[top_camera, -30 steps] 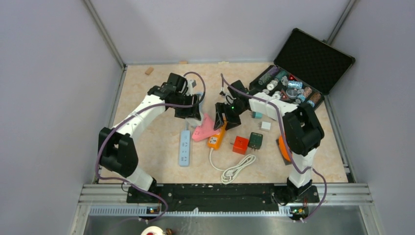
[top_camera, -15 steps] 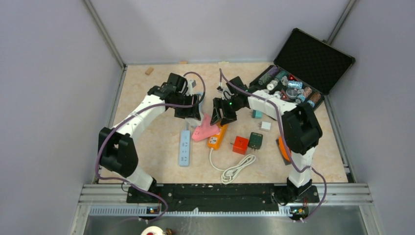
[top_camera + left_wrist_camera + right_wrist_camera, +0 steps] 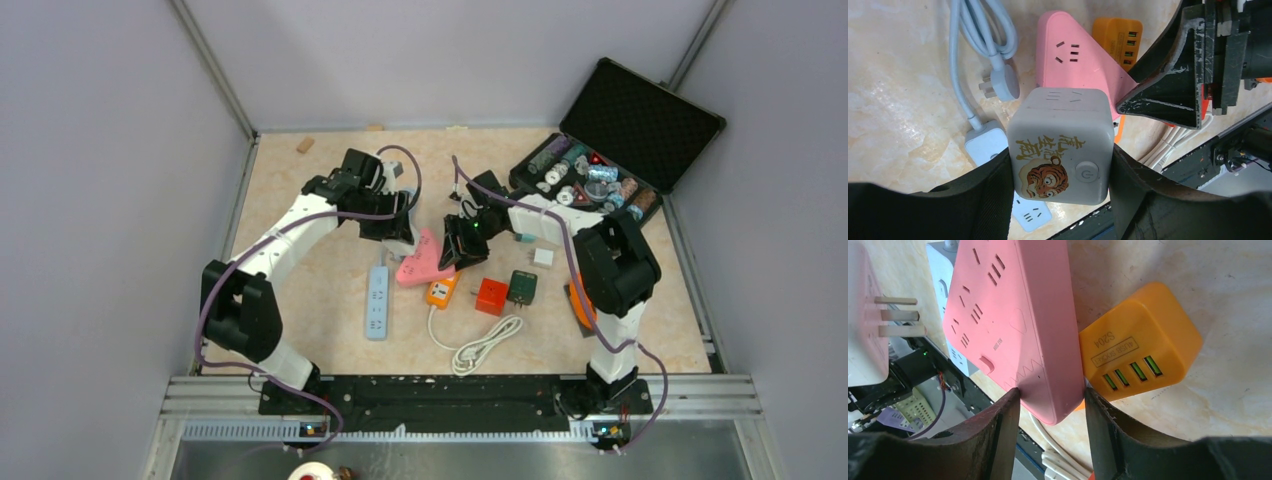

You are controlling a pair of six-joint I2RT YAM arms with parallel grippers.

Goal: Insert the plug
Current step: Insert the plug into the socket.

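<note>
The plug is a white cube adapter (image 3: 1060,145) with a tiger sticker and a round button. My left gripper (image 3: 1060,167) is shut on its two sides and holds it above the table. Its three metal prongs (image 3: 898,315) show at the left edge of the right wrist view, pointing toward the pink triangular power strip (image 3: 420,262) (image 3: 1013,315). My right gripper (image 3: 456,245) (image 3: 1051,396) is closing on that strip's near edge, with its fingers on either side. From above, the left gripper (image 3: 398,226) hovers just left of the strip.
An orange USB charger (image 3: 442,290) lies against the pink strip, with a coiled white cable (image 3: 485,345) below it. A pale blue power strip (image 3: 377,300) lies to the left. A red cube (image 3: 490,296) and a dark green cube (image 3: 521,287) sit to the right. An open black case (image 3: 610,150) stands at the back right.
My right gripper's jaws have narrowed around the edge of the pink strip, and that arm has shifted slightly. The left arm with the cube has stayed put.
</note>
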